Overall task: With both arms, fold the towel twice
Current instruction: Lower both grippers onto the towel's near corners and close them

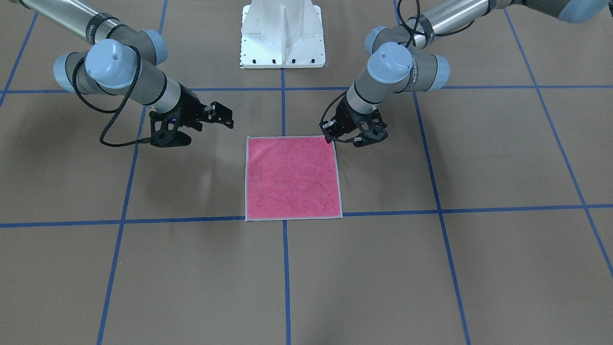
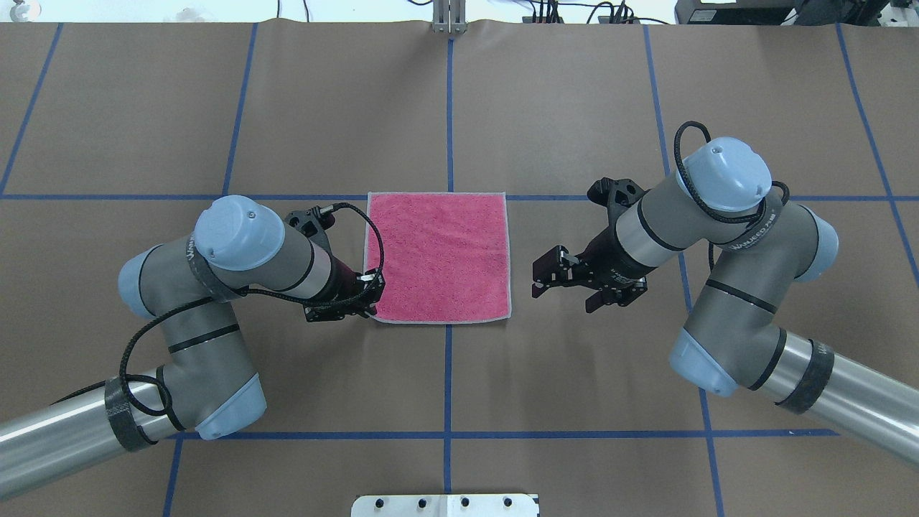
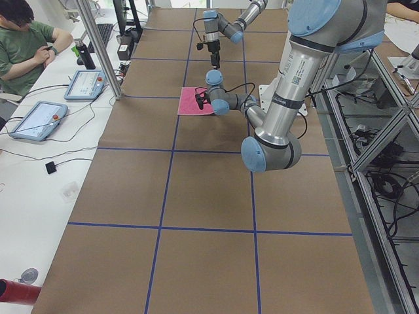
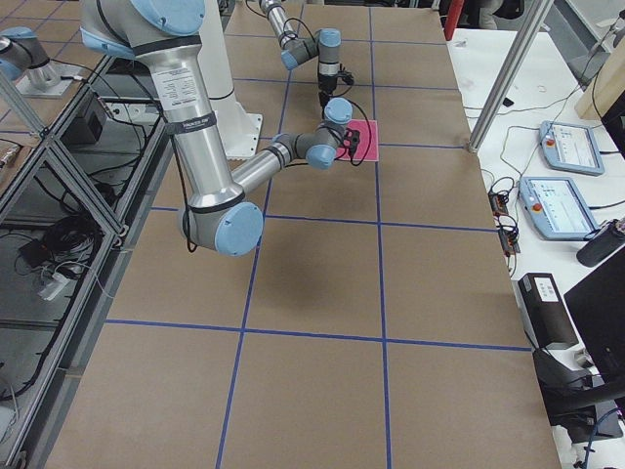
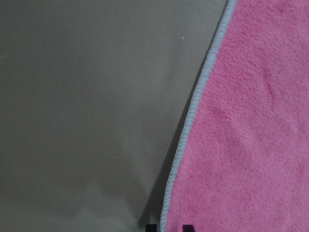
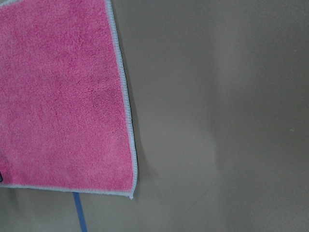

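Note:
The towel (image 2: 438,255) lies flat and square on the brown table, pink face up, with a light grey edging; it also shows as the towel (image 1: 292,177). My left gripper (image 2: 367,305) sits low at the towel's near left corner. In the left wrist view its two fingertips (image 5: 150,226) stand close together astride the towel's edge (image 5: 193,111), closing on it. My right gripper (image 2: 556,283) hangs open above bare table a short way right of the towel, touching nothing. The right wrist view looks down on the towel's (image 6: 63,96) near right corner.
The white pedestal base (image 1: 282,38) stands behind the towel on the robot's side. Blue tape lines (image 2: 449,373) grid the table. A seated person (image 3: 19,39) and tablets (image 3: 36,121) are at a side bench beyond the table's far edge.

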Robot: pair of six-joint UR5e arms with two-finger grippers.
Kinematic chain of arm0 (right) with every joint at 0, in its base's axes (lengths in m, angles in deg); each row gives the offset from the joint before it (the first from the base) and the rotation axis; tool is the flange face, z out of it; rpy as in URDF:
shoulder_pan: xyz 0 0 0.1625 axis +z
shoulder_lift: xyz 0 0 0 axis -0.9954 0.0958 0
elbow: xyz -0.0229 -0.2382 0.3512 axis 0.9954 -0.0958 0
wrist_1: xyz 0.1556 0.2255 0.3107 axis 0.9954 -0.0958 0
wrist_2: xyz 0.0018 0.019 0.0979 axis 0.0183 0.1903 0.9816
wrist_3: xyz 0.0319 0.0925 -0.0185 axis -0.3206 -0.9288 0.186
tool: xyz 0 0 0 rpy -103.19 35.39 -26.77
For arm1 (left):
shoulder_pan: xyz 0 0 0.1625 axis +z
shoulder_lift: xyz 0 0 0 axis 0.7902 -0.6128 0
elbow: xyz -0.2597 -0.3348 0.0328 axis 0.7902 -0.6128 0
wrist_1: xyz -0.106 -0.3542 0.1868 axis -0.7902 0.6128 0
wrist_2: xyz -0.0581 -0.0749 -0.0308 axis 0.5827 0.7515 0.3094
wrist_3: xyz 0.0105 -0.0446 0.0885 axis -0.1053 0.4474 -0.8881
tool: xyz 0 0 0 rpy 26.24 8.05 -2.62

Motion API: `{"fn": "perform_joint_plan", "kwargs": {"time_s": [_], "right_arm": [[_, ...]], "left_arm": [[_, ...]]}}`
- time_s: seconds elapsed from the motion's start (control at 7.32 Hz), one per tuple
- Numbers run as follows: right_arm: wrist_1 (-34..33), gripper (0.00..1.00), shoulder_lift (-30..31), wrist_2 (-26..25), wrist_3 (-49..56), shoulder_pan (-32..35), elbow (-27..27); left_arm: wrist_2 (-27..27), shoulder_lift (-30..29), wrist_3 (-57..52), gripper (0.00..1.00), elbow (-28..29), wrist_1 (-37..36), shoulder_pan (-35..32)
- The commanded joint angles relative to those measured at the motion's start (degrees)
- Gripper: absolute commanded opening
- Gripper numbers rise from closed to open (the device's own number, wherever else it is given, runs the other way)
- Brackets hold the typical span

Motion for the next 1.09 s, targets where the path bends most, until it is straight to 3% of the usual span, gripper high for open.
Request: {"fn": "perform_joint_plan", "kwargs": {"time_s": [0.0,0.96], "right_arm": [[0.00,0.99,-0.08,-0.07,-0.01,-0.99,-0.03],[0.00,0.99,-3.85,-9.46,0.43,-6.17,-2.49]], "left_arm": [[0.22,0.03,-0.41,0.00,-0.21,-0.06,0.00],[0.40,0.03,-0.41,0.00,-0.39,-0.06,0.00]]}}
